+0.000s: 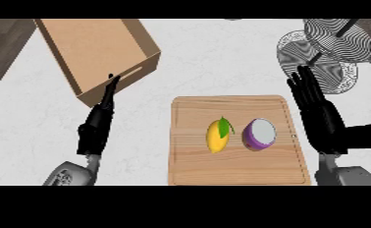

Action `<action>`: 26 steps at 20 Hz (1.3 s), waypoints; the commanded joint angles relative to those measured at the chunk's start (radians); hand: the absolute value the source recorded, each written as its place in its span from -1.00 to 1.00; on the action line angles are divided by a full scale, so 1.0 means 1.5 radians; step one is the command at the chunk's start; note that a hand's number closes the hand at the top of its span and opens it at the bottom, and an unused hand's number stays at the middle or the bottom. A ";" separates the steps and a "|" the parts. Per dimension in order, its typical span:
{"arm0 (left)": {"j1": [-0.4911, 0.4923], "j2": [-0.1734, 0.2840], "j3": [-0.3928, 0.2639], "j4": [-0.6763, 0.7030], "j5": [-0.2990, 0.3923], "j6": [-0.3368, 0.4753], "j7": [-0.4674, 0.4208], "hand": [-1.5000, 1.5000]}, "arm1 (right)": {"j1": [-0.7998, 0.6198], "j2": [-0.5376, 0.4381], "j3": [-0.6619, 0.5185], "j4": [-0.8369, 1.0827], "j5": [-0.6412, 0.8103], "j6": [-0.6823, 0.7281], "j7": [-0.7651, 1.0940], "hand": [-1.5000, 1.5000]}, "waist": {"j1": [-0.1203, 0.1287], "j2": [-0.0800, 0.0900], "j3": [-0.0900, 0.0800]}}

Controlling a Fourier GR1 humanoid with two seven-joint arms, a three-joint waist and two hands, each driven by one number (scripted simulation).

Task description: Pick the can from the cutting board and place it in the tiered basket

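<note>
A purple can [259,135] with a pale lid lies on its side on the wooden cutting board [239,168], right of centre. A yellow lemon [218,135] with a green leaf rests just left of it. My right hand [319,114] stands open at the board's right edge, fingers straight and pointing away, a little right of the can and not touching it. My left hand [98,124] is open at the left, fingers up, well clear of the board. The tiered basket [326,55], black-and-white wire mesh, stands at the far right corner.
A tan cardboard-coloured box [98,55] lies tilted at the far left, just beyond my left hand's fingertips. A dark wooden surface [13,38] shows at the top left corner. White marbled counter [210,60] lies between the box and the basket.
</note>
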 commanded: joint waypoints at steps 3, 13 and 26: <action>0.055 0.076 0.071 0.025 0.040 -0.028 0.036 0.00 | 0.105 0.141 -0.052 0.004 -0.081 -0.035 -0.141 1.00 | -0.024 0.012 -0.007; 0.127 0.126 0.104 0.013 0.093 -0.075 0.077 0.00 | 0.228 0.198 -0.095 0.046 -0.083 -0.341 -0.343 -1.00 | -0.014 0.024 -0.013; 0.135 0.167 0.112 -0.040 0.116 -0.116 0.102 0.00 | 0.290 0.054 0.120 0.055 0.137 -0.437 -0.026 -1.00 | 0.023 0.032 -0.017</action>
